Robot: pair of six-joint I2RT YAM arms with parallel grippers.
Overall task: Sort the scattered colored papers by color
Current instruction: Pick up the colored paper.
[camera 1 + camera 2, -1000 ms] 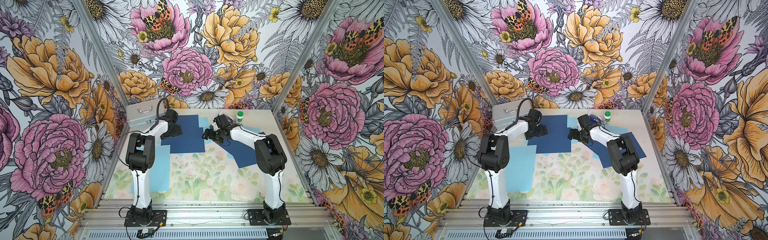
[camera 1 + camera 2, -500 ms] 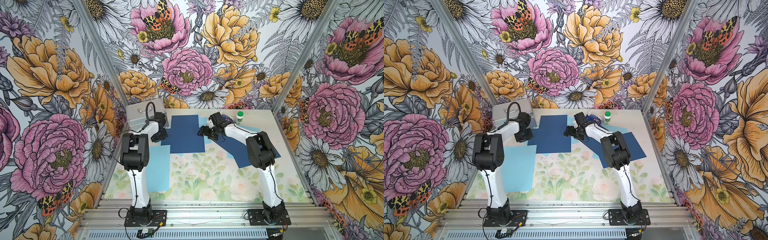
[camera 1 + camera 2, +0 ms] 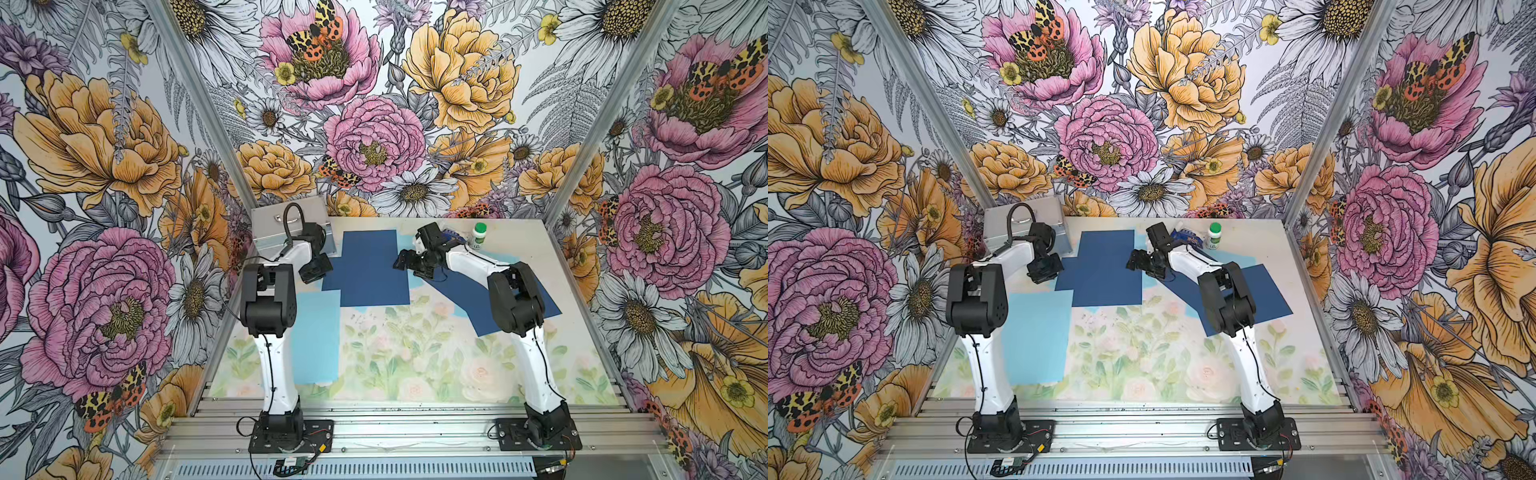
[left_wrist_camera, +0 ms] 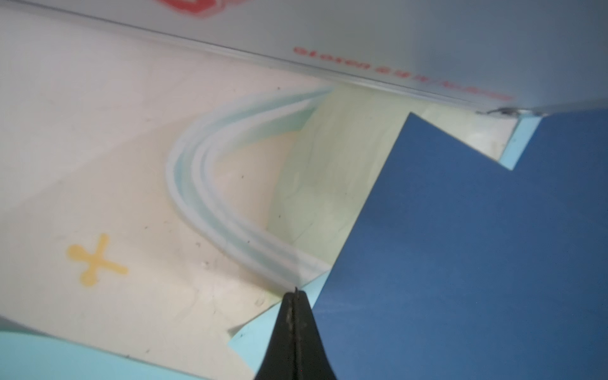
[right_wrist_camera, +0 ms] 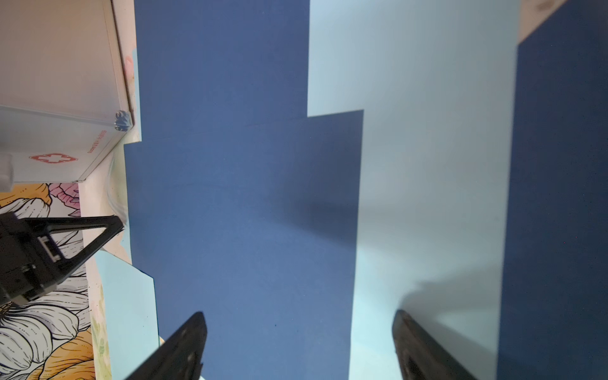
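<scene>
Navy papers [image 3: 374, 266] overlap at the back of the table [image 3: 415, 353], between both grippers.
A sky-blue sheet [image 3: 318, 336] lies nearer the front, on the left. The right gripper [image 5: 297, 345], jaws spread, hangs over the navy stack's edge. The left gripper [image 4: 295, 302], jaws pressed together, sits at its opposite edge, any pinch unclear. The closed metal case [image 3: 266, 226] bears a red cross; its red lettering is unreadable.

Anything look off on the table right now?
The colors are mixed: the central navy sheets lie staggered over light blue sheets. The left gripper is shut beside a navy edge; whether it caught any paper is unclear.
</scene>
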